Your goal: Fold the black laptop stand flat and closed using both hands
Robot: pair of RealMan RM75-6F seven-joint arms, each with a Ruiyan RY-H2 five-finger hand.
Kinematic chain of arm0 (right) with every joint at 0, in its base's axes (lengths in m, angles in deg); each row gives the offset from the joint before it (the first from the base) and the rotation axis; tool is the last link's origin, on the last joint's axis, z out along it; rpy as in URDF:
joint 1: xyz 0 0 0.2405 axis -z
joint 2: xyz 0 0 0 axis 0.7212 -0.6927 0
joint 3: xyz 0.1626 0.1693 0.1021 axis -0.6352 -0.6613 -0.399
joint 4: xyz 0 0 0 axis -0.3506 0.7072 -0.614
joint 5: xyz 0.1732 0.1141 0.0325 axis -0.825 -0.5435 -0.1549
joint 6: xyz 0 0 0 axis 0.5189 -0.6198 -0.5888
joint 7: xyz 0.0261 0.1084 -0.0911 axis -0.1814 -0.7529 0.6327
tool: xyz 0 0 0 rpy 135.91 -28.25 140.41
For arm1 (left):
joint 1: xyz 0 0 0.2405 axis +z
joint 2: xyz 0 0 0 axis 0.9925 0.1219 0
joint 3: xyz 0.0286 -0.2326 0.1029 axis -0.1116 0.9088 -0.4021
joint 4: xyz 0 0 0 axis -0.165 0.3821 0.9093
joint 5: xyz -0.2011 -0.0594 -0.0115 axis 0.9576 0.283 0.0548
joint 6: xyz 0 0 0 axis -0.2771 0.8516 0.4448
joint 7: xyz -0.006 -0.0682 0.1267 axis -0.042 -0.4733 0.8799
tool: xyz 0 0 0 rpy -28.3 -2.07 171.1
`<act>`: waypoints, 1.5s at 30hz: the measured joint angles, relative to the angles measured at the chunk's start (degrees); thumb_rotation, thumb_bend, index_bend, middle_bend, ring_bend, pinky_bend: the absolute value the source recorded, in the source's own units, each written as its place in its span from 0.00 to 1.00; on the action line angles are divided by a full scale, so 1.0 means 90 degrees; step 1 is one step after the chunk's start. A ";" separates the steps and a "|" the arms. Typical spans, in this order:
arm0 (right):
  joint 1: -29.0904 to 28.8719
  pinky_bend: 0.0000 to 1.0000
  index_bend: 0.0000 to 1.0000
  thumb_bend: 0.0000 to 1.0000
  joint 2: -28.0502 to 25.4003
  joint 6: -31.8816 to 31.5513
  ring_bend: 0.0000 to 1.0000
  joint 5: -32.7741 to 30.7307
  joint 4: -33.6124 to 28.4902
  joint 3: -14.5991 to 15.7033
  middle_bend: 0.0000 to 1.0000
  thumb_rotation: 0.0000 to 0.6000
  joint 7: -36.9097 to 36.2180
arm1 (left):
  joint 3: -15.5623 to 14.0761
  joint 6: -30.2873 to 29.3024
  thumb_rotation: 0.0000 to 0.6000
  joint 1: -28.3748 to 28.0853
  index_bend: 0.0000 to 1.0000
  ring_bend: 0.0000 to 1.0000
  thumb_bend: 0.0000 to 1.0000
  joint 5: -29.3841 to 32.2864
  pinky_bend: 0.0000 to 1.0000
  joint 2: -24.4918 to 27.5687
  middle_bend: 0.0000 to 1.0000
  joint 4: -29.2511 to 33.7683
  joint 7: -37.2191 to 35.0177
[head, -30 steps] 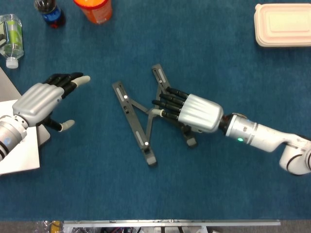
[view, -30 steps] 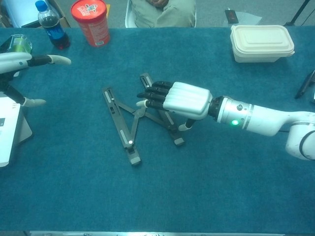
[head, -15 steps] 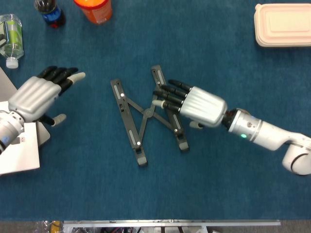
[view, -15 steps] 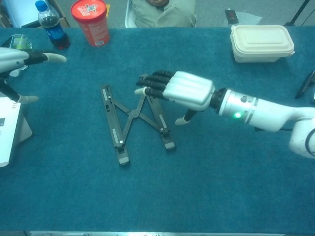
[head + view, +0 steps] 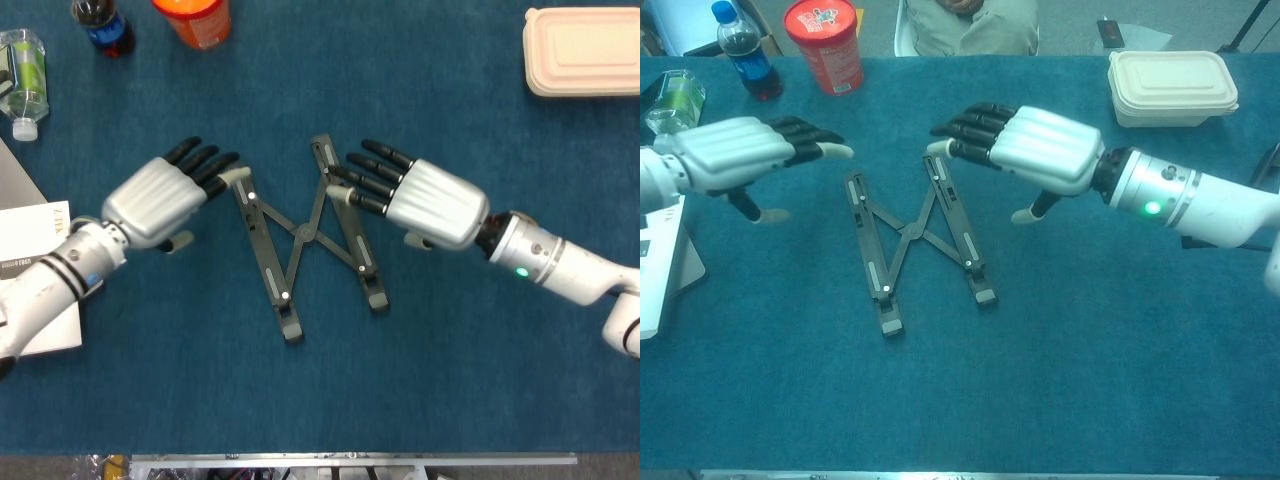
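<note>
The black laptop stand (image 5: 300, 235) (image 5: 912, 240) lies flat on the blue table cloth, its two rails joined by crossed struts and spread apart. My left hand (image 5: 165, 198) (image 5: 740, 152) hovers open just left of the left rail's far end, fingers straight and pointing at it. My right hand (image 5: 420, 195) (image 5: 1035, 150) is open beside the right rail's far end, fingertips reaching over that rail. Neither hand grips the stand; whether the fingertips touch it is not clear.
At the far left stand a dark soda bottle (image 5: 745, 55), a red-orange canister (image 5: 825, 45) and a lying clear bottle (image 5: 22, 85). A beige lidded box (image 5: 1170, 88) sits far right. White papers (image 5: 35, 270) lie at the left edge.
My left hand swept right to the left rail's far end. My right hand lifted off the stand and drew back right. The stand moved left early on, its rails staying about as far apart.
</note>
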 measured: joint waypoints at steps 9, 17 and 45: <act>-0.0131 0.01 0.00 0.00 0.0230 0.0015 0.00 0.0476 0.0187 0.0222 0.00 1.00 0.0327 | -0.0042 0.0254 1.00 -0.0221 0.00 0.00 0.28 0.0077 0.01 -0.0544 0.00 -0.0426 0.0195; -0.0293 0.01 0.00 0.00 0.0488 0.0077 0.00 0.0679 0.0450 0.0287 0.00 1.00 0.0358 | -0.0010 0.0229 1.00 -0.0251 0.00 0.00 0.28 0.0279 0.01 -0.0948 0.00 -0.0719 0.0270; -0.0367 0.01 0.00 0.00 0.1183 -0.0237 0.00 0.0896 0.1834 0.0529 0.00 1.00 -0.0006 | 0.0011 0.0394 1.00 -0.0289 0.00 0.00 0.28 0.0952 0.01 -0.1473 0.00 -0.0776 0.0392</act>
